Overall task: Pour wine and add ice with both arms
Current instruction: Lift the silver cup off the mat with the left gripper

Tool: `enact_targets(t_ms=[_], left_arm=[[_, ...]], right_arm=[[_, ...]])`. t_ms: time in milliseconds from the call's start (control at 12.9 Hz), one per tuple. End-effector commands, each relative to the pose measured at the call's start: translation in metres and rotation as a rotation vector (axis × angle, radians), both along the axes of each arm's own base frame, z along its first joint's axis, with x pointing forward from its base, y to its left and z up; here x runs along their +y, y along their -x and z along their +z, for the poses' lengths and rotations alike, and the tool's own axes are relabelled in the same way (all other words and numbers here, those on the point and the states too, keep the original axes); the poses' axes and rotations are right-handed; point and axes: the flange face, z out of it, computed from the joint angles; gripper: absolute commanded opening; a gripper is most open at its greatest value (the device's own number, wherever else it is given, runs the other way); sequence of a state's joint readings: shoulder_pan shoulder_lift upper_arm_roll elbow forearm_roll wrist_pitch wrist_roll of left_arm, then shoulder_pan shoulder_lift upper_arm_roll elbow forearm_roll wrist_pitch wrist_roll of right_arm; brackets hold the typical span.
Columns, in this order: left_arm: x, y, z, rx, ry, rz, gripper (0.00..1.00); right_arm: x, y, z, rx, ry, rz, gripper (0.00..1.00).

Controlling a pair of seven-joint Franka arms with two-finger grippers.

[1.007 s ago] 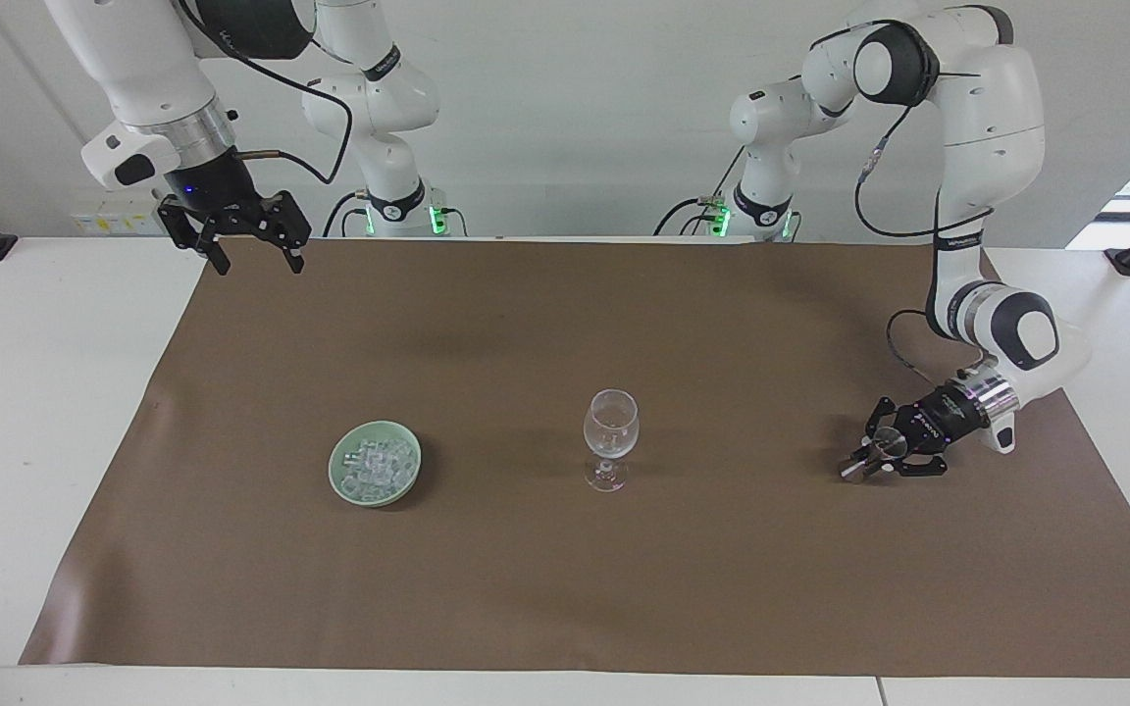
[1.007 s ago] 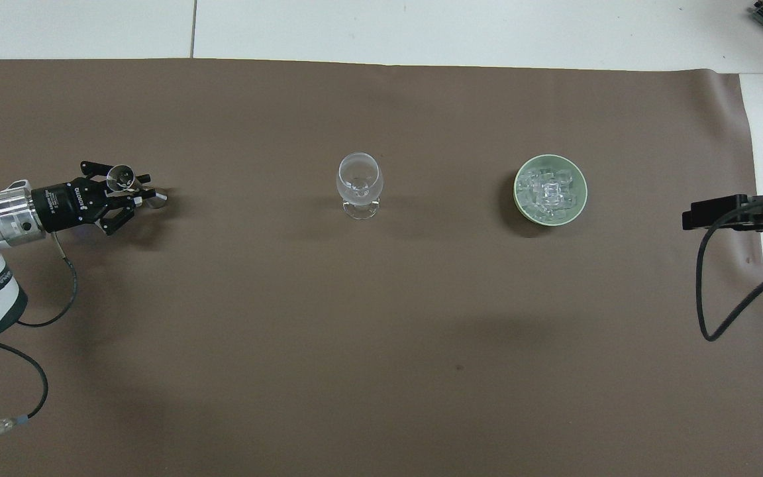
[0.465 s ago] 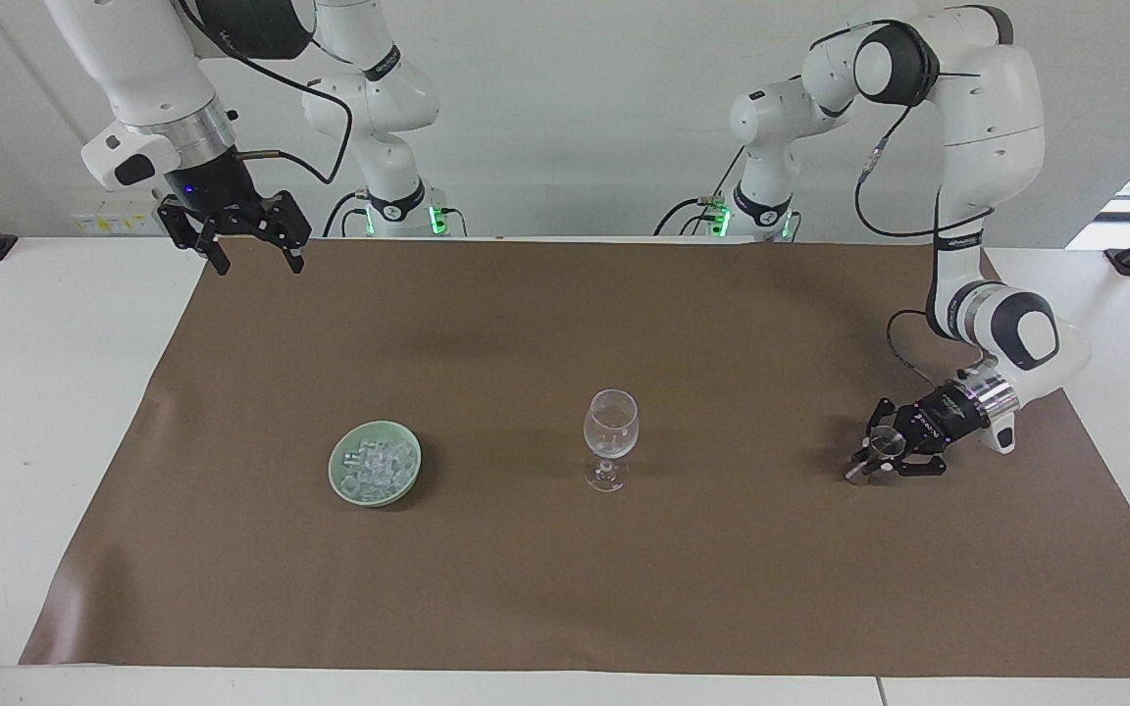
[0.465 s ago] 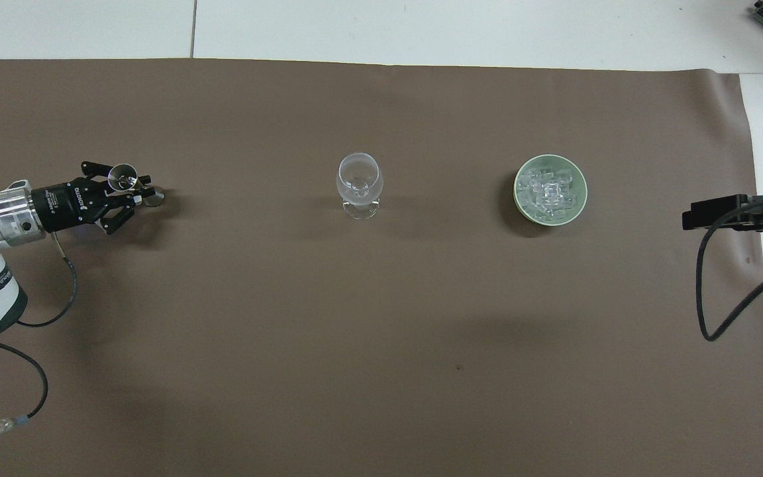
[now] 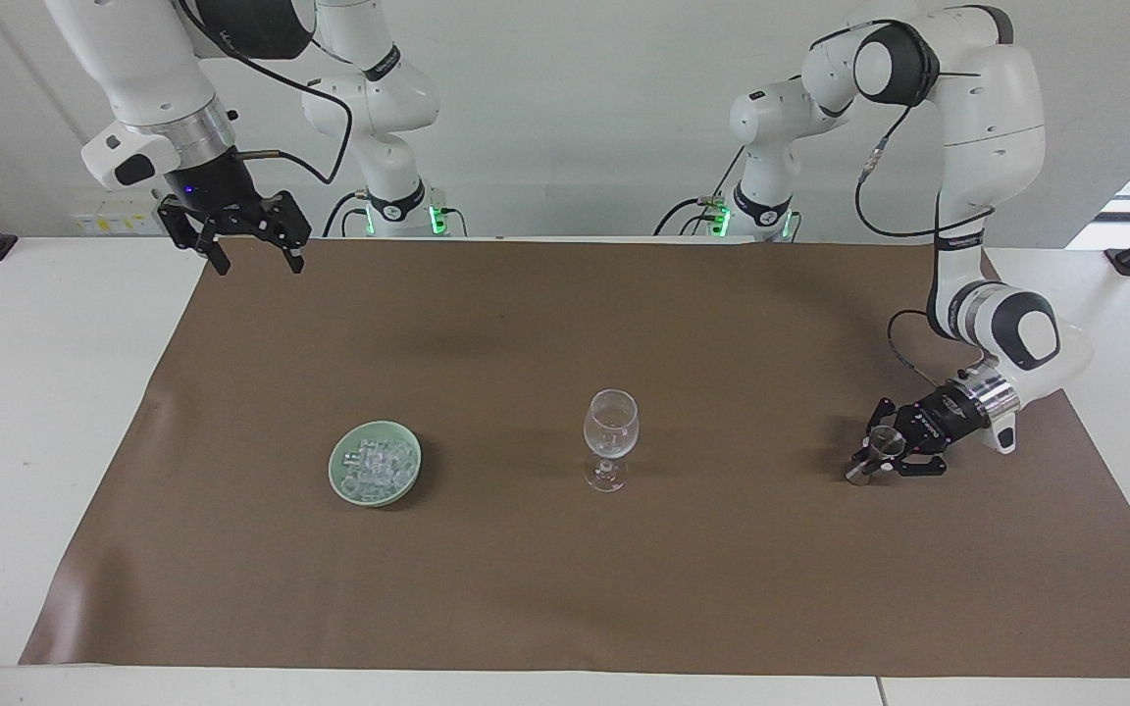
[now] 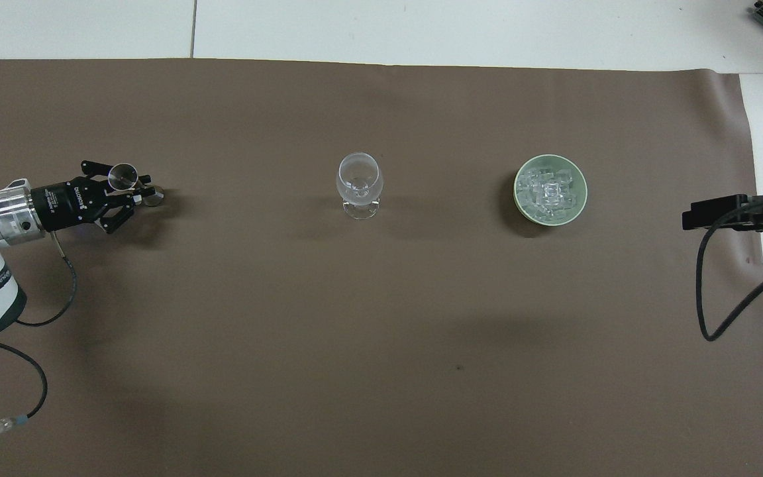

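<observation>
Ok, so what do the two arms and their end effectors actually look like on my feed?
Both arms are white, rounded jointed Flexiv Rizons with black joint caps and silver wrist rings. Loose black cables run along each to the wrist. The left end effector and right end effector are black, two-fingered linkage types; the left one carries small white lettering on its body. Green lights glow at both bases.

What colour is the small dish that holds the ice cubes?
Pale green. The dish shows best in the overhead view, with the clear ice inside it.
</observation>
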State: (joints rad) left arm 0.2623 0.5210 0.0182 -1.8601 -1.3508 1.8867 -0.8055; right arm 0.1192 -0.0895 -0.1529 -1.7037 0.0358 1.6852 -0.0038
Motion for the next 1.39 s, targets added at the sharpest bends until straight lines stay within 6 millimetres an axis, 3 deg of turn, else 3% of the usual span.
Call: enact_targets(t_ms=[0, 155, 387, 620, 852, 1317], left_arm=[[-0.006, -0.005, 0.020, 0.019, 0.006, -0.008, 0.00], [-0.018, -0.010, 0.037, 0.032, 0.017, -0.009, 0.00], [-0.058, -0.014, 0.076, 0.054, 0.005, -0.040, 0.00], [-0.072, -0.013, 0.098, 0.088, 0.013, -0.028, 0.00], [-0.100, -0.009, 0.122, 0.104, 0.021, -0.032, 0.00], [-0.175, 0.000, 0.143, 0.123, -0.006, -0.025, 0.00]], right_arm=[[-0.002, -0.001, 0.000, 0.005, -0.009, 0.011, 1.00], [-0.001, -0.001, 0.000, 0.005, -0.009, 0.013, 1.00], [-0.001, -0.001, 0.000, 0.005, -0.009, 0.013, 1.00], [-0.002, -0.001, 0.000, 0.005, -0.009, 0.011, 1.00], [-0.002, -0.001, 0.000, 0.005, -0.009, 0.011, 1.00], [-0.002, -0.001, 0.000, 0.005, -0.009, 0.011, 1.00]])
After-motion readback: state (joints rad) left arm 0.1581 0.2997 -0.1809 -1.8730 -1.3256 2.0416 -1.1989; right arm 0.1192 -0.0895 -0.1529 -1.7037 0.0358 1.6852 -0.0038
